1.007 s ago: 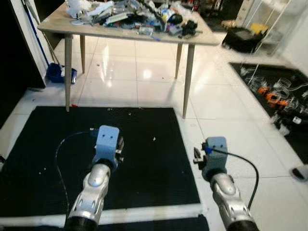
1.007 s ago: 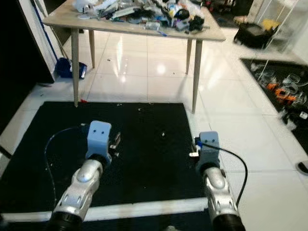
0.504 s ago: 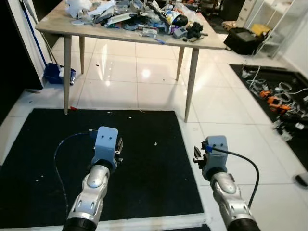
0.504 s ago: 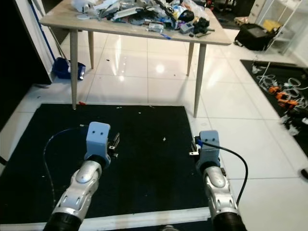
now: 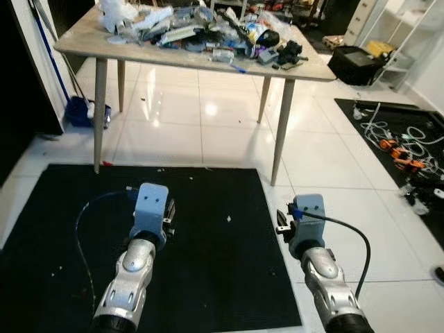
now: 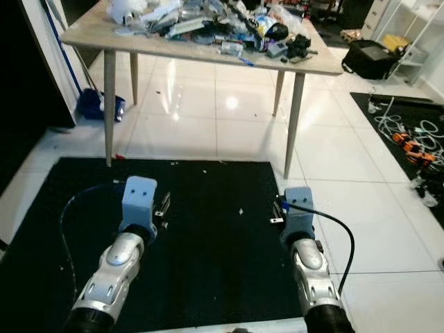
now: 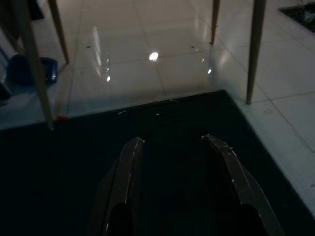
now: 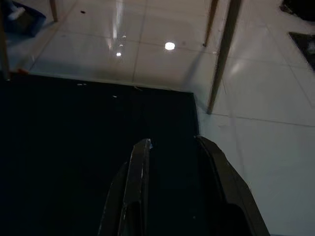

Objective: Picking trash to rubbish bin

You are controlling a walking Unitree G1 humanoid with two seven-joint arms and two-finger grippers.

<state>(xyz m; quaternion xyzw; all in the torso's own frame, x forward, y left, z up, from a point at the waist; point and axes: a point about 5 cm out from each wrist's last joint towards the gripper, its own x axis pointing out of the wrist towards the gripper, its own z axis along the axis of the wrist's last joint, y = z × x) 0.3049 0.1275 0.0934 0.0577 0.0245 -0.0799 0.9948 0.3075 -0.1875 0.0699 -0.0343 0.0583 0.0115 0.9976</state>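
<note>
You were approaching: both the left hand (image 5: 168,214) and right hand (image 5: 283,220) were open and empty, the littered table (image 5: 305,67) well ahead; next, close in.

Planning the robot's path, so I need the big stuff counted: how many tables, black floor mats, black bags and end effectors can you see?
Table: 1
Black floor mats: 2
Black bag: 1
End effectors, left and right, both open: 2
Total: 6
</note>
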